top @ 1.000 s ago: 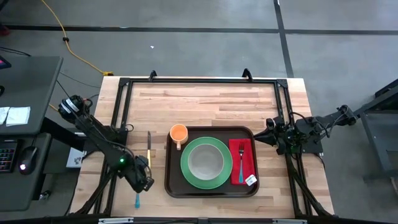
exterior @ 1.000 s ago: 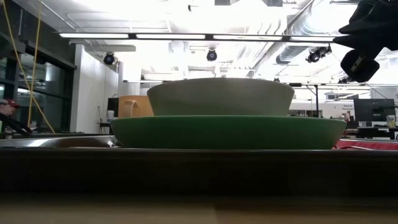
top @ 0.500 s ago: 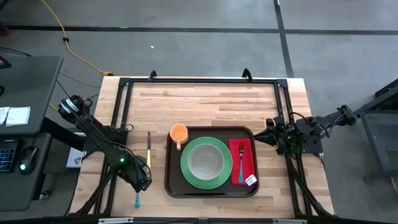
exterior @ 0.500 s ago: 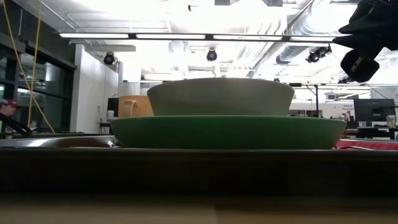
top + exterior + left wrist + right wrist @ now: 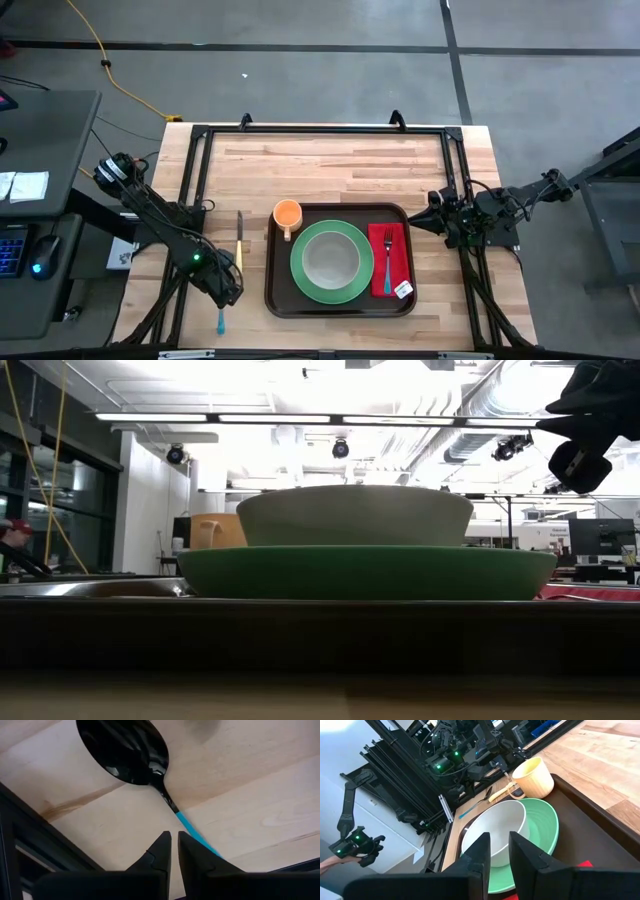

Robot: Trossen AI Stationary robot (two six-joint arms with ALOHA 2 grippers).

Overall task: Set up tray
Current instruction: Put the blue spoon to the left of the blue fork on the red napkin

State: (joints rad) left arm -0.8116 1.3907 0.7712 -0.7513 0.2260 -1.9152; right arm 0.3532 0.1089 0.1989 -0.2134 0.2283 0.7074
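the tray [image 5: 340,304] is seen near the bench's front edge, right of centre, carrying a green plate [image 5: 331,285] with a bowl [image 5: 331,260], a cup [image 5: 287,213] in its back left corner and a napkin [image 5: 391,260] with a fork [image 5: 387,255] along its right side. the left gripper [image 5: 174,845] is held low over the spoon's blue handle [image 5: 192,828] near the bench's front left, fingers nearly together with a narrow gap, nothing grasped. the right gripper [image 5: 500,845] is parked over the bench by the tray's right edge, fingers slightly apart, empty.

tray [image 5: 340,305]: dark plastic (matt) | table [image 5: 330,160]: pale wood | spoon [image 5: 127,750]: glossy
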